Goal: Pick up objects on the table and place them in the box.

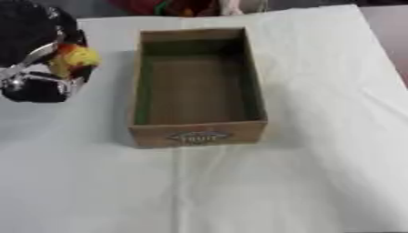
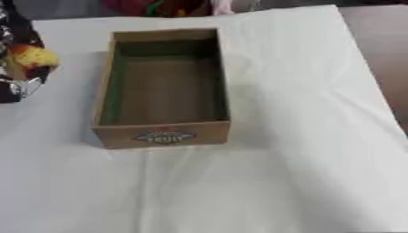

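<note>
Gripping yellow-red object [image 1: 76, 58], left hand [image 1: 38, 68]

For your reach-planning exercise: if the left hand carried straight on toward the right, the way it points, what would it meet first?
Probably the box's left wall. The left hand, fingers around a yellow and red object, sits just left of it; height is unclear.

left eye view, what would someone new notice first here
The open wooden box at the middle of the white cloth, seemingly with nothing in it, a label on its near wall. Then the left hand at the upper left, black and silver, curled round a yellow and red object beside the box.
</note>
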